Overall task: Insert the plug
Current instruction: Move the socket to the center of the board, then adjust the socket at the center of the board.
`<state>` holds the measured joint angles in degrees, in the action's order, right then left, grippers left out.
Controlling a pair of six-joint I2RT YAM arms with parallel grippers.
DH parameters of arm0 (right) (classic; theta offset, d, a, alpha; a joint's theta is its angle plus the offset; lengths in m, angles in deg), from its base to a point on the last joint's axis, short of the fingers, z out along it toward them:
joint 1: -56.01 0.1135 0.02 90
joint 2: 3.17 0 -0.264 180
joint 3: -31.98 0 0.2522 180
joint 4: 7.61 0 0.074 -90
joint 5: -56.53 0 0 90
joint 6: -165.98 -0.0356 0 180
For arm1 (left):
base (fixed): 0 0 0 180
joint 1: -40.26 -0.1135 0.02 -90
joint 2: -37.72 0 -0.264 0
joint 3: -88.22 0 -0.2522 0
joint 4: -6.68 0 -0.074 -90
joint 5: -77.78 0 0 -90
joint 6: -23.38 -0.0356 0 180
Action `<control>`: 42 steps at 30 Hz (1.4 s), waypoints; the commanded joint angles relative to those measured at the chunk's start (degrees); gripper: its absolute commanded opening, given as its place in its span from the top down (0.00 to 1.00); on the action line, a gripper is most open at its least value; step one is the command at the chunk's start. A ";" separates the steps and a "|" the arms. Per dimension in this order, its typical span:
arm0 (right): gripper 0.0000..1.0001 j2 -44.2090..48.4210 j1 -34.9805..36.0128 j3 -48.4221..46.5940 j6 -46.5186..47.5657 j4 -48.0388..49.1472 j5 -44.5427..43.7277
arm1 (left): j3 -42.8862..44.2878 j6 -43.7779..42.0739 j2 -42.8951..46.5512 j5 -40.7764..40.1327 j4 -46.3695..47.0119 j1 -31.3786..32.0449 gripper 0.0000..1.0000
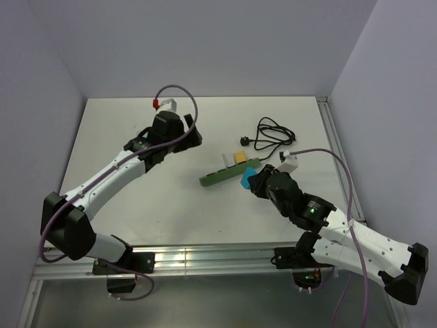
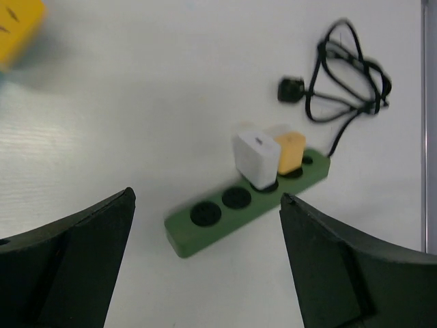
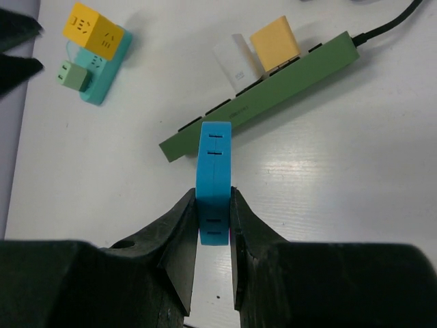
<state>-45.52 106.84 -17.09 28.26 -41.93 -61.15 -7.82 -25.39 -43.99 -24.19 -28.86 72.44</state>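
I have the blue plug pinched between the two fingers of the right gripper. The fingers are drawn in narrow against its flat sides. It sticks out ahead of them, slotted face up toward the wrist camera. In that view its far end overlaps the near edge of the green power strip, towards the end away from the cord. The two are not touching. From above, the plug sits just on my side of the strip.

The strip lies slantwise near the middle of the table. A white plug and a yellow plug stand side by side in its sockets. Two round sockets show bare beyond the white one, towards the free end. The strip's black cord runs off the other end into a loose coil behind it, with a black plug head lying beside the coil.

The left gripper is raised over the table, just to the left of the strip and behind it. Its fingers are spread wide with nothing between them, and its camera looks down on the strip.

At the upper left of the right wrist view, a teal block carries a yellow cube and a small green cube.
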 commanded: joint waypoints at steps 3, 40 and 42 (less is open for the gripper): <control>1.00 -2.03 -0.91 -3.62 -3.68 -4.56 -6.67 | -5.15 0.08 -4.40 8.18 4.81 2.00 0.08; 1.00 -45.64 -22.26 -18.22 1.83 3.93 -3.09 | -11.49 15.10 -17.33 -4.12 11.93 34.87 0.15; 1.00 -45.11 -23.92 -17.51 1.85 3.95 -2.03 | -10.70 17.02 -17.95 -6.21 10.89 36.36 0.15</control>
<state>-92.03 85.01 -33.92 29.04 -42.91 -65.98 -21.42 -13.08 -60.49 -27.38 -17.71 106.95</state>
